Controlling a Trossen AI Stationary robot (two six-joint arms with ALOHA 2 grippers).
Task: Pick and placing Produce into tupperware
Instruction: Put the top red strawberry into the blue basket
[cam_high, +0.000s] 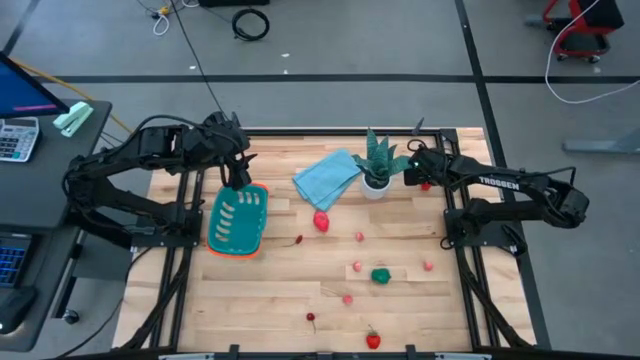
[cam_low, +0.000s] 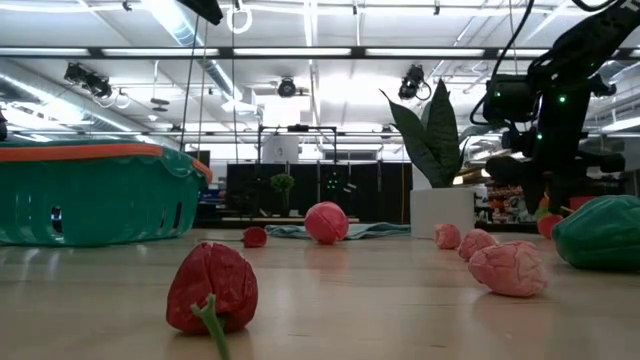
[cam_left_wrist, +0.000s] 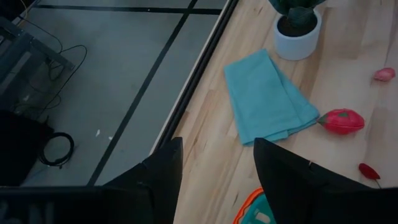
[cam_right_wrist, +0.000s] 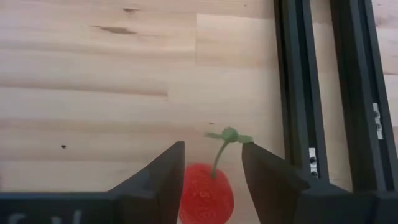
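Wooden counter (cam_high: 300, 300), grey workshop floor around it. Item: red strawberry (cam_right_wrist: 207, 190), far right by the counter's rail, sitting between my right end effector (cam_right_wrist: 211, 163) fingers, which stand apart, not yet clamped. Item: teal tupperware (cam_high: 238, 220), left side; my left end effector (cam_left_wrist: 216, 165) hovers over its far edge, fingers apart, empty. Step, I judge: grasping. Next: close on the strawberry, lift, carry left to the tupperware.

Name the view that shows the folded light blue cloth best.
The left wrist view: the folded light blue cloth fills mid-frame, folds plain. The high view shows it small beside the potted plant. The low view shows an edge-on strip. The right wrist view misses it.
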